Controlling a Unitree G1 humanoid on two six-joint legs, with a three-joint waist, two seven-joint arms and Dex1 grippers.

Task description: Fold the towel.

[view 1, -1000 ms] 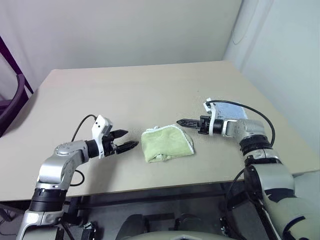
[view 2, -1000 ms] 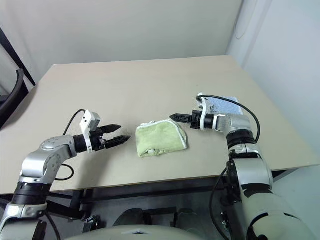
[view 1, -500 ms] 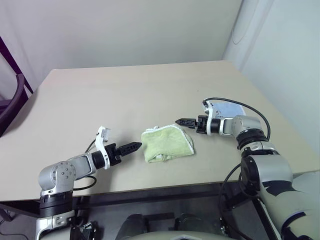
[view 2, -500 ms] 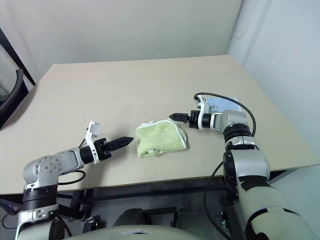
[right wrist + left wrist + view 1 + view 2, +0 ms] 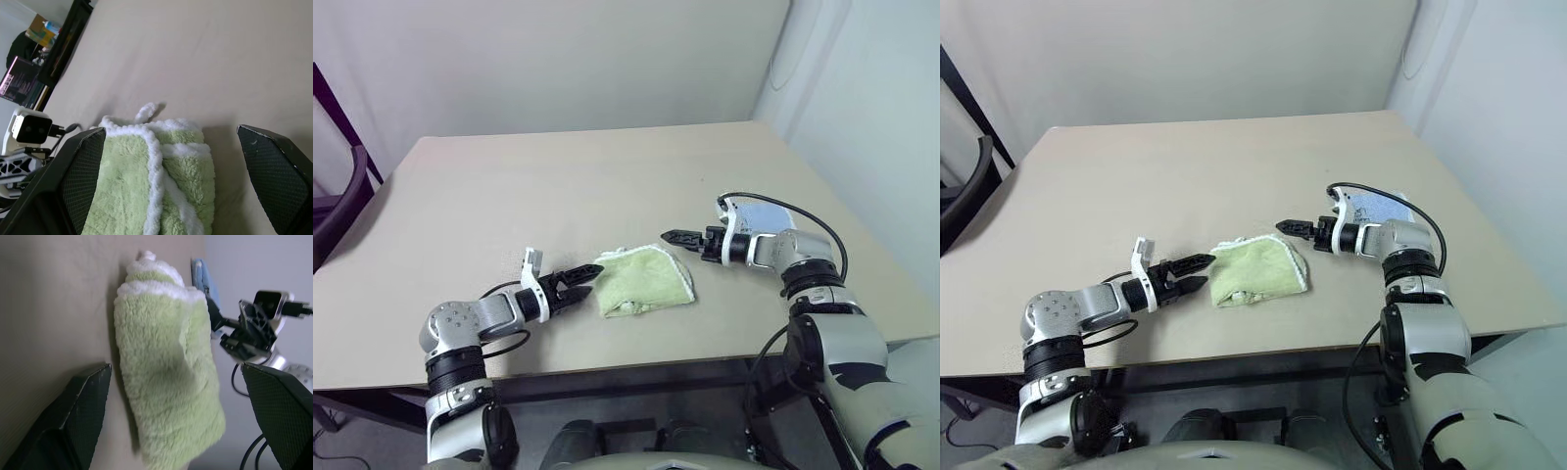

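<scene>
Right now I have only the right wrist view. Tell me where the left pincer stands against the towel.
Observer: The left pincer is open, its tips at the towel's left edge. I cannot tell if they touch.
Operator: Give me my own pincer too.
Observer: The right pincer is open, close by the towel's far right corner.
Operator: Report anything else nearby.
Observer: A blue cloth lies on the table beside the right wrist.
</scene>
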